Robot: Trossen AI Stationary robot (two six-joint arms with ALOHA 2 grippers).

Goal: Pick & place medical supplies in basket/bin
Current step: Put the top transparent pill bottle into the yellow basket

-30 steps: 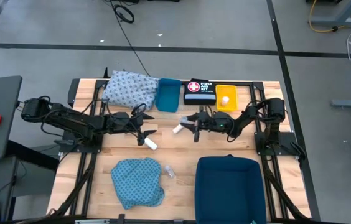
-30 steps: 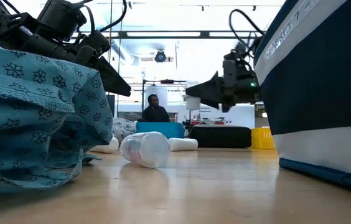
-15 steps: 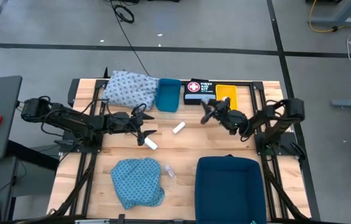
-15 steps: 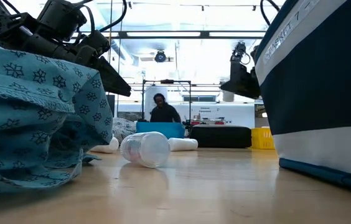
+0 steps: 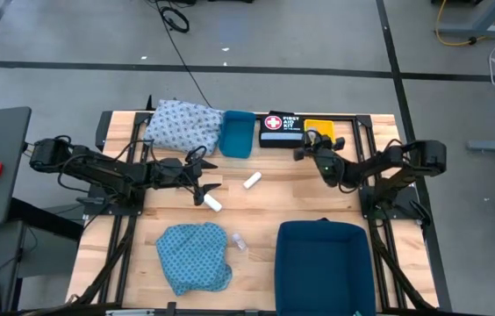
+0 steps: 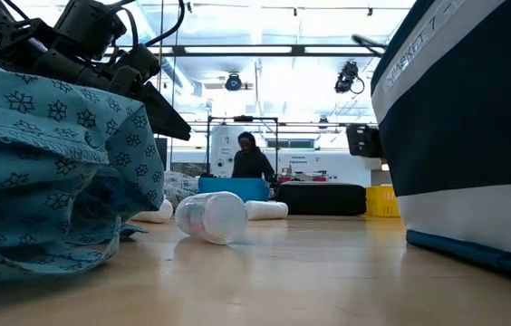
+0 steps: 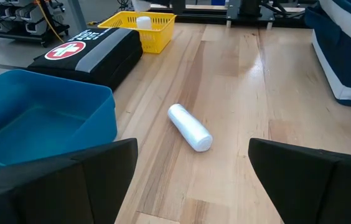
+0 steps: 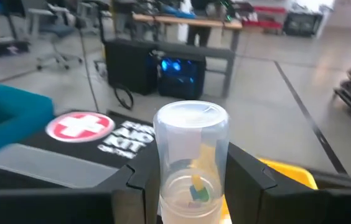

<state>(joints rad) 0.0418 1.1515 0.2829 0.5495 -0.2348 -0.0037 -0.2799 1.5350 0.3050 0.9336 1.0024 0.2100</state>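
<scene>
My right gripper (image 5: 305, 151) hangs over the yellow basket (image 5: 322, 132) at the table's far right, shut on a clear vial (image 8: 191, 158). My left gripper (image 5: 204, 182) is open and empty at the table's middle left, above the wood. One white roll (image 5: 213, 203) lies beside it and another (image 5: 252, 181) ahead of it, also in the left wrist view (image 7: 190, 127). A second small vial (image 5: 240, 242) lies on its side near the teal cloth (image 5: 195, 256). The whitish-blue cloth (image 5: 182, 125) lies at the far left. My right gripper pinches the vial between its two fingers (image 8: 250, 180), which press on opposite sides of its lower body (image 8: 191, 193). The capped end (image 8: 191, 115) stands free beyond the fingers. The vial is lifted clear of the table, above the yellow basket.
A small blue bin (image 5: 237, 133) and the black first-aid box (image 5: 281, 130) stand along the far edge beside the yellow basket. A large dark blue bin (image 5: 325, 263) fills the near right. A person stands in the room beyond (image 6: 252, 163).
My right gripper has moved from near the white roll at the table's middle and gone toward the far right, to the yellow basket, turning as it went.
</scene>
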